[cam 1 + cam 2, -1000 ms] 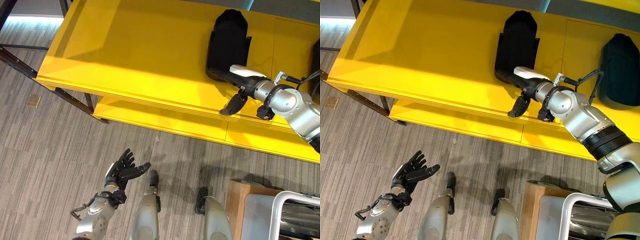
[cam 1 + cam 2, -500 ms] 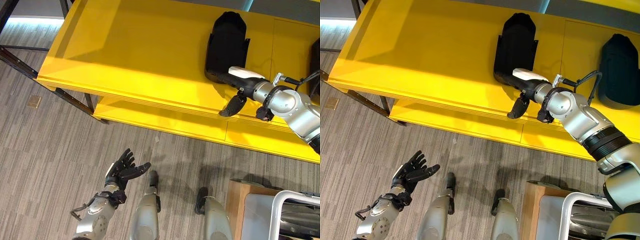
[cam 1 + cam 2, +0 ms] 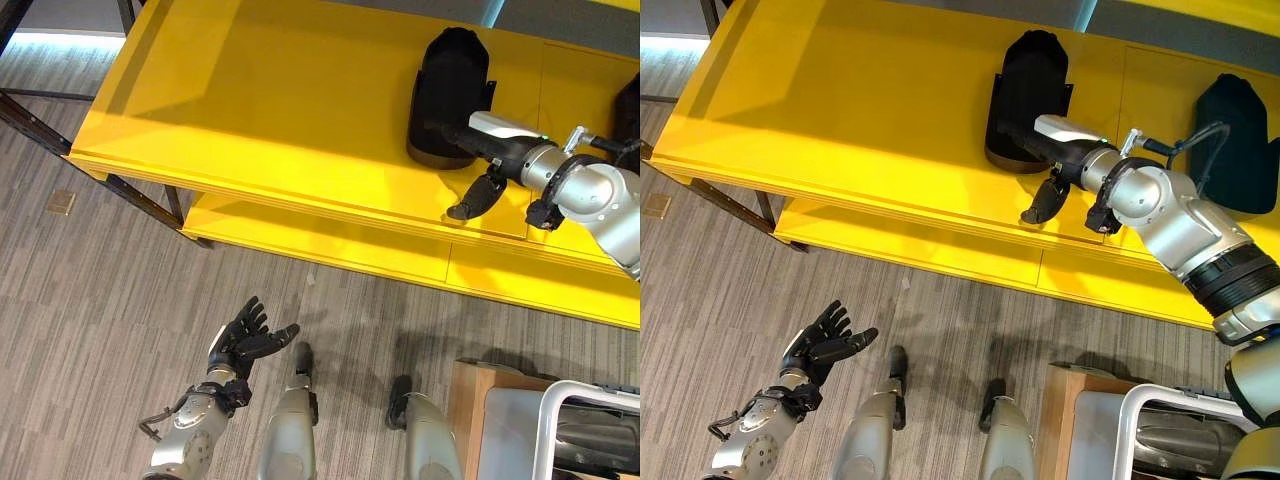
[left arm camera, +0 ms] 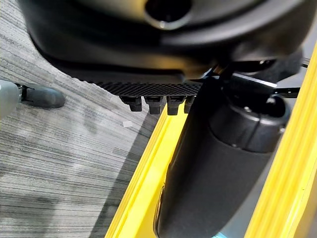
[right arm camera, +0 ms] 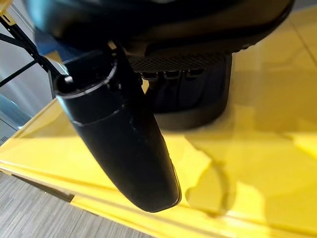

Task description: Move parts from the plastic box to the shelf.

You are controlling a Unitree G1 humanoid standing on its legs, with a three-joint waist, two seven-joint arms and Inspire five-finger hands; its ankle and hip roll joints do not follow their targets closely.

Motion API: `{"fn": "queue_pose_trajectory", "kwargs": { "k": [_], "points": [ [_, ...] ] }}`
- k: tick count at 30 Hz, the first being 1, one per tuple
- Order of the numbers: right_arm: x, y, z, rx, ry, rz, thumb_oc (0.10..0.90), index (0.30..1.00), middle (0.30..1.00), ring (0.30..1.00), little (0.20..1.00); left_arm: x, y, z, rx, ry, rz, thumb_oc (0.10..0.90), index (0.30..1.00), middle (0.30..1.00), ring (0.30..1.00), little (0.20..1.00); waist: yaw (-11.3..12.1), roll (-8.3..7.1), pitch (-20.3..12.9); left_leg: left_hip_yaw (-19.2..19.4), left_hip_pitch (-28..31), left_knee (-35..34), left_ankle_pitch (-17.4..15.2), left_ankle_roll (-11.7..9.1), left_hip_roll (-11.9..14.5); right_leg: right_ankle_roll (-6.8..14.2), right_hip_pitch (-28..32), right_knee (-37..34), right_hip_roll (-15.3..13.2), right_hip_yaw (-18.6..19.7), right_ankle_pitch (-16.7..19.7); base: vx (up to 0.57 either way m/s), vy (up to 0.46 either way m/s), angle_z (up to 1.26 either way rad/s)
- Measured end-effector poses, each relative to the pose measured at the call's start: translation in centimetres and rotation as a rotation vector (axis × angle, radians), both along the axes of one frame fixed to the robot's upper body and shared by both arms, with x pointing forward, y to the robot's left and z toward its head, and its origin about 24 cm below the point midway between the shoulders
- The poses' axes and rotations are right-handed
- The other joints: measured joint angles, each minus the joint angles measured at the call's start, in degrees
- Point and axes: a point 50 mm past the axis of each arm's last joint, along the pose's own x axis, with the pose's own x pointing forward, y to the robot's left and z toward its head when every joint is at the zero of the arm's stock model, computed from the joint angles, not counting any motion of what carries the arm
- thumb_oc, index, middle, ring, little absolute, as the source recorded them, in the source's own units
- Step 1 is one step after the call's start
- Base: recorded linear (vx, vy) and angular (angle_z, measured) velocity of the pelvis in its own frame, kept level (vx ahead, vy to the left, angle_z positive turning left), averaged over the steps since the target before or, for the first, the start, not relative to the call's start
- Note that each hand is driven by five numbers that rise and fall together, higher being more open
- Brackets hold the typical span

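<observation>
I see a bright yellow shelf (image 3: 260, 110) with a second yellow tier below it, on a dark metal frame. Two black parts stand on it: one black part (image 3: 447, 92) near the middle, another black part (image 3: 1232, 140) at the far right. My right hand (image 3: 1058, 168) is dark with a white back cover; my left hand (image 3: 243, 338) is dark with a white back cover too. The floor (image 3: 100, 290) is grey with fine streaks. At the near right I see a pale wooden crate edge (image 3: 468, 400).

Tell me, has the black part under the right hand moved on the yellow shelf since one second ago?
Yes. The black part has tipped up a little.
</observation>
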Motion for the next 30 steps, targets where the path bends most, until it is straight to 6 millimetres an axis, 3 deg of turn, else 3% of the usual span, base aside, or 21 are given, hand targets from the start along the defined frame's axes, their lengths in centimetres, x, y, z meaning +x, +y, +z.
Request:
{"fn": "queue_pose_trajectory", "kwargs": {
  "k": [6, 16, 20, 26, 30],
  "points": [
    [-0.3, 0.2, 1.7, -0.008, -0.054, 0.013, 0.9, 1.0, 1.0, 1.0, 1.0, 0.0, 0.1, 0.0, 0.001, 0.0, 0.001, 0.9, 1.0, 1.0, 1.0, 1.0, 0.1, -0.09, 0.0, 0.0, 0.0, 0.0, 0.0, 0.0, 0.0, 0.0, 0.0, 0.0, 0.0, 0.0, 0.0, 0.0, 0.0, 0.0],
    [-1.1, 0.8, 2.3, -0.026, -0.09, 0.055, 0.9, 1.0, 1.0, 1.0, 1.0, 0.0, 0.2, 0.1, 0.002, 0.0, 0.006, 0.9, 1.0, 1.0, 1.0, 1.0, -0.9, -0.19, -0.1, 0.0, 0.0, 0.0, 0.0, 0.0, 0.0, 0.0, 0.0, 0.0, 0.0, 0.0, 0.0, 0.0, 0.0, 0.0],
    [-2.4, 0.8, 2.4, 0.06, -0.114, 0.107, 0.9, 1.0, 1.0, 1.0, 1.0, 0.1, 0.6, 0.2, 0.003, -0.006, 0.024, 0.9, 1.0, 1.0, 1.0, 1.0, -1.3, -0.3, -0.1, 0.1, 0.0, 0.2, -0.1, 0.1, 0.0, 0.0, 0.0, 0.0, 0.0, 0.1, 0.0, 0.0, 0.0, 0.0],
    [-4.5, -1.3, 0.4, 0.201, -0.118, 0.104, 0.9, 1.0, 1.0, 1.0, 1.0, 0.0, 0.8, 0.2, 0.009, -0.005, 0.038, 0.9, 1.0, 1.0, 1.0, 1.0, -2.4, -1.02, -0.3, 0.3, 0.1, 1.0, -0.7, 0.2, 0.1, 0.0, 0.2, -0.3, 0.1, 0.5, 0.2, 0.01, 0.001, -0.02],
    [-6.5, -3.3, -2.3, 0.308, -0.071, 0.072, 0.9, 1.0, 1.0, 1.0, 1.0, -0.5, 0.9, -0.2, 0.007, 0.012, 0.043, 0.9, 1.0, 1.0, 1.0, 1.0, -3.2, -1.54, -0.6, 0.5, 0.2, 1.9, -1.6, 0.2, 0.3, 0.1, 1.0, -0.9, 0.2, 0.5, 0.2, 0.0, 0.005, -0.05]
  ]
}}
